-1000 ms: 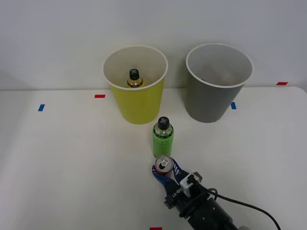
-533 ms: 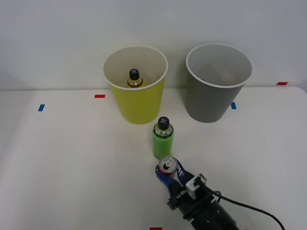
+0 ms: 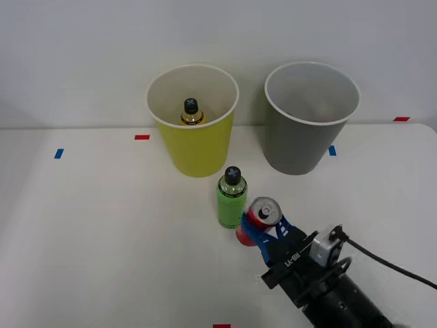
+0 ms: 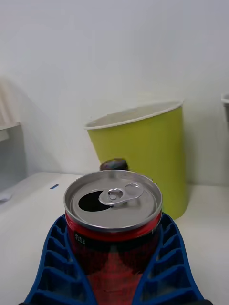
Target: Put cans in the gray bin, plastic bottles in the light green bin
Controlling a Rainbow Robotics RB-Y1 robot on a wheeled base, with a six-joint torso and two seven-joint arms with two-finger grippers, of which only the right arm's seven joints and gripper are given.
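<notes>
The right gripper (image 3: 263, 229) is closed around the red can (image 3: 259, 219), holding it off the table (image 3: 102, 225) beside the green bottle (image 3: 231, 198).

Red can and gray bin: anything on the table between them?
No. In the front view, bare white table separates the red can, held in the right gripper, from the gray bin.
</notes>
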